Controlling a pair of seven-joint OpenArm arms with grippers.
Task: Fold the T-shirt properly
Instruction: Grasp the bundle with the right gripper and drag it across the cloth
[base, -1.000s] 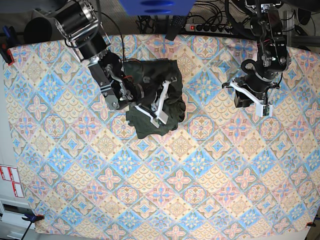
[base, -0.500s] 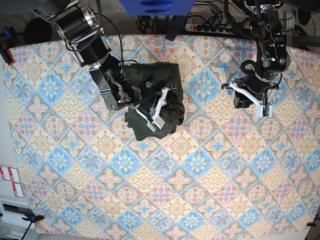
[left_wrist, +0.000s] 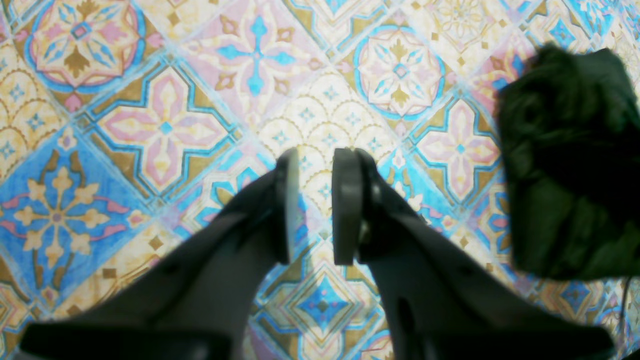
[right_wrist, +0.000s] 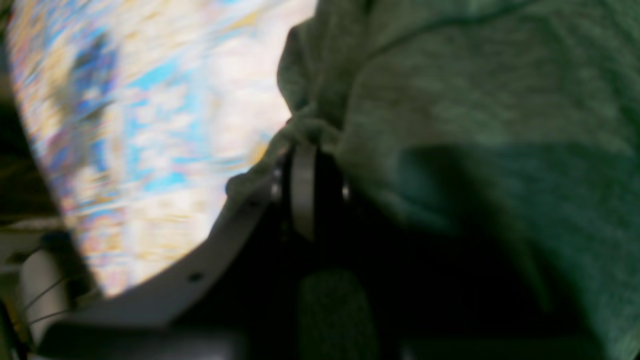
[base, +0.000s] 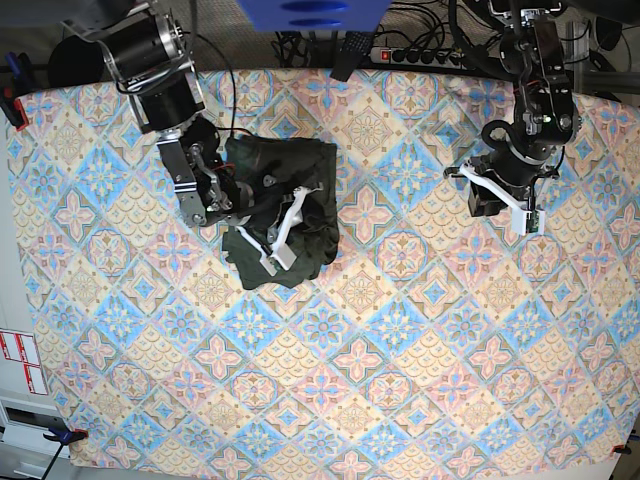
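Since a second ago we have dragged the T-shirt (base: 285, 210), bunched and clamped in our right gripper (base: 278, 243), toward the left; left gripper (base: 505, 207) idle, slightly parted; folding remains.

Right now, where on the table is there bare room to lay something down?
The patterned cloth lies bare across its whole near half, and between the T-shirt and the left gripper. The crowded spot is at upper left, where the right gripper works over the bunched shirt.
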